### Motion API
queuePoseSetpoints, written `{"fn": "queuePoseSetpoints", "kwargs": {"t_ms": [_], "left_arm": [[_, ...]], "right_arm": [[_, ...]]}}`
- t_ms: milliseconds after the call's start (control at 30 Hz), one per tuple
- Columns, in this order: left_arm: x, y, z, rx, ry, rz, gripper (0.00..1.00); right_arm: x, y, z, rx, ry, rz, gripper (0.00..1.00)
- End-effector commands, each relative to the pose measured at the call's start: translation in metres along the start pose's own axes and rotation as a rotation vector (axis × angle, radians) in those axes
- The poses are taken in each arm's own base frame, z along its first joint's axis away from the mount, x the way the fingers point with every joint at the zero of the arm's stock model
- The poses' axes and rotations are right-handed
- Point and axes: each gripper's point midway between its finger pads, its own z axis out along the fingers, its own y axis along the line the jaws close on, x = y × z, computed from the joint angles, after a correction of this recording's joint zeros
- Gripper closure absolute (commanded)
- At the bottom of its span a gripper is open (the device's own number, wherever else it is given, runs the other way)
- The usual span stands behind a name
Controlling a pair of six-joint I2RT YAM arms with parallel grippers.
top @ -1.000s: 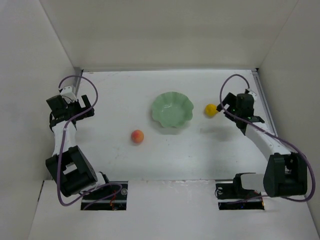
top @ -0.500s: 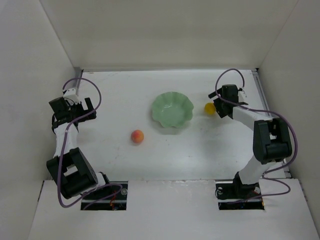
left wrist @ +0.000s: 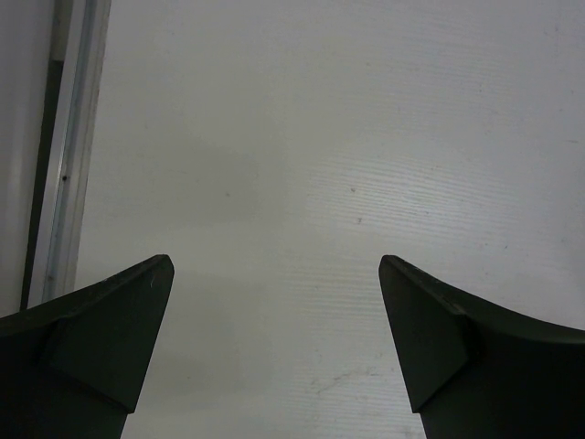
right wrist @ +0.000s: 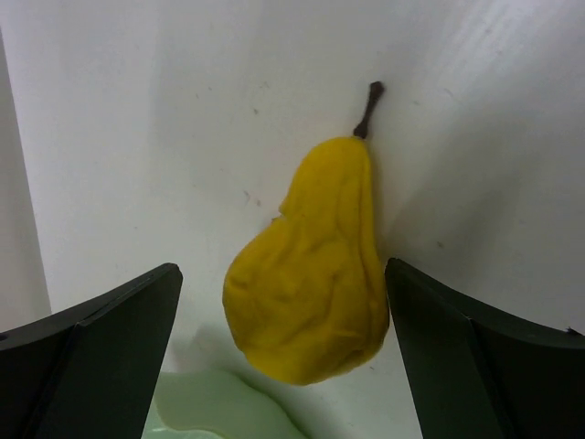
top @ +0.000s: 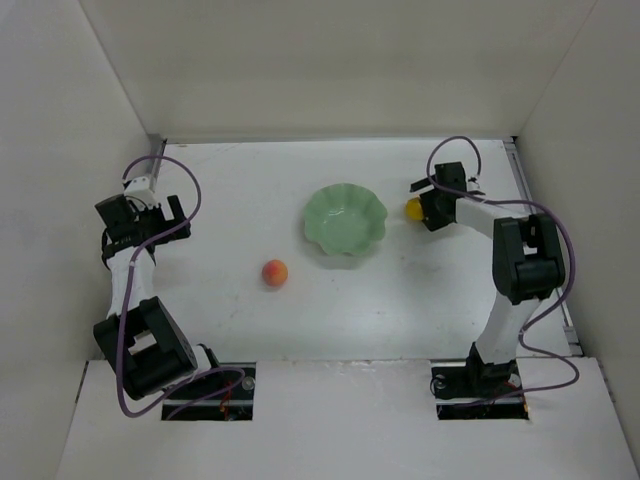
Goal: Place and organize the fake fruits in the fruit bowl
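Note:
The yellow pear [right wrist: 315, 274] with a dark stem [right wrist: 368, 108] lies on the white table just right of the fruit bowl [top: 345, 220], a pale green bowl with a wavy rim [right wrist: 210, 407]. My right gripper [right wrist: 281, 270] is open and straddles the pear's fat end, its right-hand finger [right wrist: 457, 357] almost against the fruit. From above, the right gripper [top: 425, 208] sits right beside the pear [top: 412, 209]. The orange-red peach [top: 275, 272] rests alone, front left of the bowl. My left gripper [top: 172, 220] is open near the left wall, over bare table, nothing between its fingers [left wrist: 110, 338].
White walls close the table in on the left, back and right. A metal rail [left wrist: 64, 137] runs along the table's left edge beside the left gripper. The right arm's cable [top: 560, 250] loops over the right side.
The right gripper has swung back and left to the pear, which now lies between its open fingers. The left arm has barely shifted.

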Motion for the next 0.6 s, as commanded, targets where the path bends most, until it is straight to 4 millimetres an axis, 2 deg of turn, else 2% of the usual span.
{"fn": "queuePoseSetpoints", "kwargs": {"t_ms": [0, 133, 167, 233, 267, 367, 433, 467, 567], "left_arm": [[-0.020, -0.001, -0.003, 0.008, -0.069, 0.043, 0.00], [-0.015, 0.001, -0.004, 0.004, -0.065, 0.038, 0.00], [-0.015, 0.001, -0.004, 0.003, -0.064, 0.039, 0.00], [-0.014, 0.002, -0.004, 0.003, -0.061, 0.041, 0.00], [-0.015, 0.002, -0.003, 0.004, -0.062, 0.043, 0.00], [-0.016, 0.000, -0.003, 0.008, -0.063, 0.046, 0.00], [-0.017, 0.000, -0.003, 0.008, -0.063, 0.046, 0.00], [-0.016, 0.000, -0.003, 0.008, -0.062, 0.043, 0.00], [-0.013, -0.001, -0.002, 0.010, -0.054, 0.043, 0.00]], "right_arm": [[0.001, 0.016, 0.001, 0.005, 0.011, 0.006, 0.03], [0.003, 0.012, -0.002, 0.000, 0.013, 0.019, 0.27], [0.005, 0.012, -0.002, -0.011, 0.019, 0.020, 0.39], [0.008, 0.011, -0.004, -0.037, 0.031, 0.021, 0.73], [0.008, 0.011, -0.004, -0.043, 0.036, 0.023, 0.81], [0.009, 0.012, -0.007, -0.063, 0.052, 0.000, 0.92], [0.009, 0.023, -0.016, -0.101, 0.053, -0.024, 0.98], [0.003, 0.034, -0.023, -0.136, 0.031, -0.045, 1.00], [0.009, 0.084, -0.062, -0.270, -0.048, -0.200, 1.00]]}}
